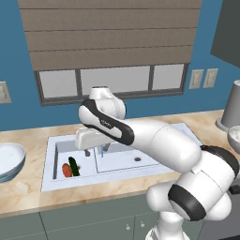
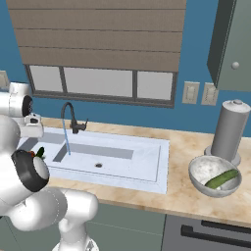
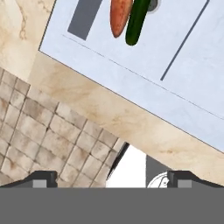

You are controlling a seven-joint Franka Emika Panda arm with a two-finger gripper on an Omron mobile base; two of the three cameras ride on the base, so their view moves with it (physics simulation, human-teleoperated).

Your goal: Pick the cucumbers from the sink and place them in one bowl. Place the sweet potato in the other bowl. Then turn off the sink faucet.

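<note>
On the left tabletop (image 1: 28,187) the white bowl (image 1: 8,159) stands ready for the sweet potato (image 1: 66,170). It lies touching the dark cucumber (image 1: 74,166) in the sink (image 1: 51,180)'s small basin. I hold the pincer (image 1: 93,151) open above them. The faucet (image 2: 73,120) runs; the right bowl (image 2: 196,179) holds the lighter cucumber (image 2: 221,179).

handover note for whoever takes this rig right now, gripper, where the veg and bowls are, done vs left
Gripper: open, empty, above the sink's small basin.
Dark cucumber and sweet potato lie side by side in the small basin.
Lighter cucumber is already in the grey bowl on the right counter, by the tall grey canister.
White bowl left of the sink holds nothing visible.
Faucet is running.
Left: dark cucumber to grey bowl, sweet potato to white bowl, faucet off.
</note>
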